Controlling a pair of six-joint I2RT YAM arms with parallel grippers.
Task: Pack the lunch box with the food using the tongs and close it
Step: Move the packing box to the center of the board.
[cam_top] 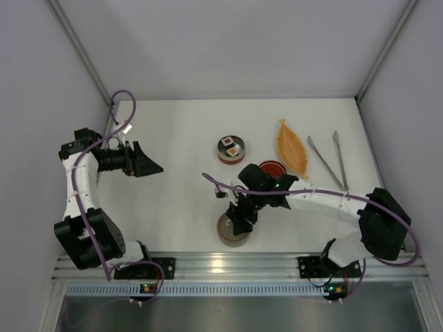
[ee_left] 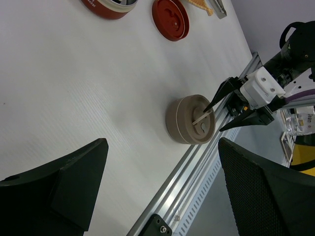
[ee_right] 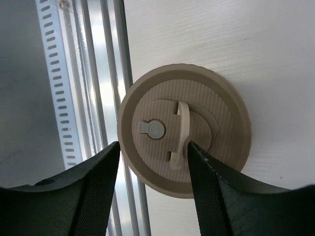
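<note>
The lunch box, a round red tin [cam_top: 231, 158], stands mid-table with the food in it: a white block with a dark and red top [cam_top: 228, 144] and an orange chunk [cam_top: 235, 151]. Its red lid [cam_top: 272, 169] lies to the right. The silver tongs [cam_top: 328, 160] lie at the far right, untouched. My right gripper [ee_right: 152, 146] hangs open over a closed beige round container [ee_right: 197, 88] at the front edge, its fingers straddling the lid's raised handle [ee_right: 181, 132]. At the left my left gripper [cam_top: 156, 167] is wide open and holds nothing.
An orange cloth lies between the red lid and the tongs. The aluminium rail [cam_top: 235, 263] runs right in front of the beige container [cam_top: 233, 234]. White walls close in the table on three sides.
</note>
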